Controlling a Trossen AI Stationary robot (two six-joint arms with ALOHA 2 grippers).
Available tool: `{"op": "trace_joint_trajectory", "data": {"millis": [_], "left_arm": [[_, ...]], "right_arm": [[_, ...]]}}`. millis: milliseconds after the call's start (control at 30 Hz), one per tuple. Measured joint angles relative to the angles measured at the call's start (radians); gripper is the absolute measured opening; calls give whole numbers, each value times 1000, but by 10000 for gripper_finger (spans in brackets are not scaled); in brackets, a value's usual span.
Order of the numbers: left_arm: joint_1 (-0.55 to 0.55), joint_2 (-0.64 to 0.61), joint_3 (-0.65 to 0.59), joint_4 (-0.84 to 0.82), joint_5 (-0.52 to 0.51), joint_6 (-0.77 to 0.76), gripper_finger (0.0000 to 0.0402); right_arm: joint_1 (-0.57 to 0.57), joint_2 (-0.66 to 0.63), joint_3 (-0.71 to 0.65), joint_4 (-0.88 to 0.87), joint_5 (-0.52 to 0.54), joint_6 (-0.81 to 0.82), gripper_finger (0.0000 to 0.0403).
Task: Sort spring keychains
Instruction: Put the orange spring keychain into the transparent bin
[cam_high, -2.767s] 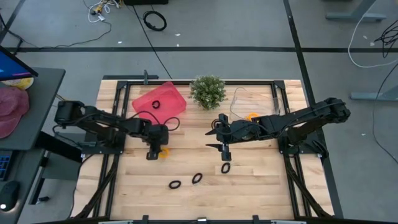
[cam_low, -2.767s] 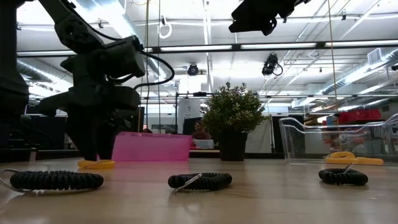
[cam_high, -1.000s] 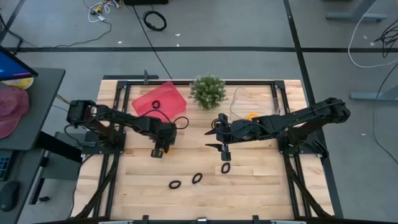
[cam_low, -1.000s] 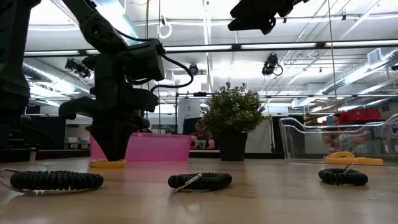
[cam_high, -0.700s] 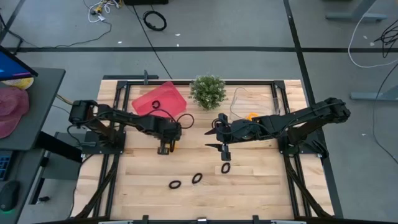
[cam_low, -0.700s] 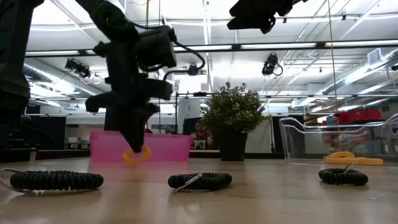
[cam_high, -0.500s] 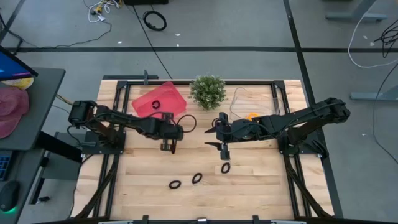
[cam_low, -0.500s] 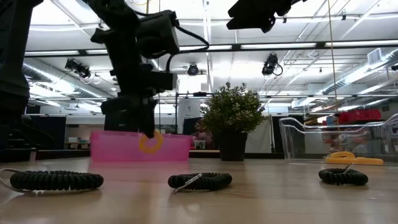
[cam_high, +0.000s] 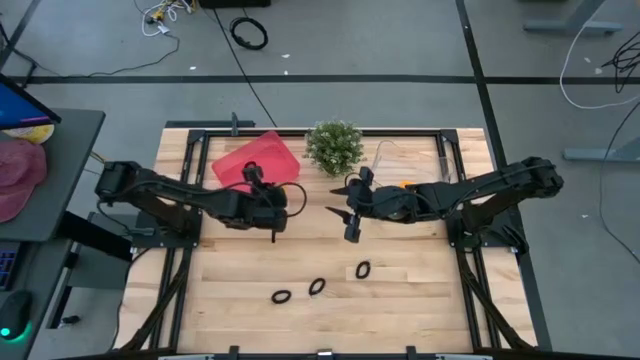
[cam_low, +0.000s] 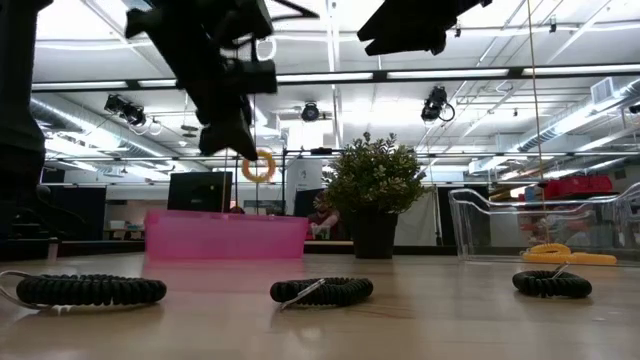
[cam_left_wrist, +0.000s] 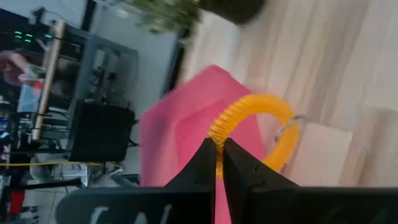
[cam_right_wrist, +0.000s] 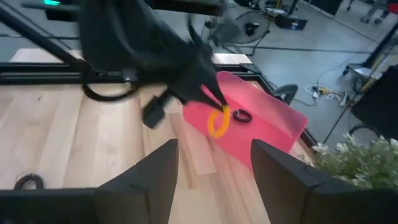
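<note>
My left gripper (cam_low: 240, 150) is shut on an orange spring keychain (cam_low: 258, 166), high above the table in front of the pink tray (cam_high: 262, 155); the right wrist view also shows this keychain (cam_right_wrist: 218, 120). One black keychain (cam_high: 250, 168) lies in the pink tray. Three black keychains (cam_high: 281, 296) (cam_high: 317, 287) (cam_high: 363, 270) lie flat on the wood near the front. An orange keychain (cam_high: 405, 185) lies in the clear tray (cam_high: 420, 158). My right gripper (cam_high: 342, 212) hangs open over the table's middle, holding nothing. My left gripper pinches the orange keychain's coil at one spot on the ring (cam_left_wrist: 219, 135) between its two fingertips. The fingers (cam_low: 232, 138) reach out at a slant, more sideways than down. The ring hangs just below the fingertips, on edge and lifted clear of the table.
A green plant (cam_high: 334, 147) in a dark pot stands at the far edge between the two trays. Bare wood lies between the grippers and the three black keychains. Beyond the far edge, a black cable coil (cam_high: 249, 33) lies on the floor.
My left gripper has taken hold of the orange keychain on the table and risen with it, moving a little toward the table's right and far edges; the keychain now hangs well clear of the wood. My right gripper has shifted slightly toward the far edge.
</note>
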Motion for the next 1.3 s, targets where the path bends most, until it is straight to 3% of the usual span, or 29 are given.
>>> {"op": "trace_joint_trajectory", "data": {"millis": [300, 500, 700, 967, 1167, 1300], "left_arm": [[-113, -154, 1, -4, -104, -60, 9], [-199, -158, 0, 119, -220, 6, 9], [-248, -151, 1, 246, -273, 90, 9], [-259, -151, 1, 261, -283, 112, 9], [-260, -151, 1, 262, -282, 112, 9], [-260, -151, 1, 271, -275, 112, 9]], "right_arm": [[-36, 0, -28, 94, 0, 36, 206], [-39, 27, -31, 160, -19, 35, 206], [-39, 107, -31, 314, -85, -18, 206], [-87, 211, -31, 492, -83, -2, 206], [-121, 267, -31, 582, -197, 64, 206], [-128, 312, -31, 638, -207, 66, 206]]}}
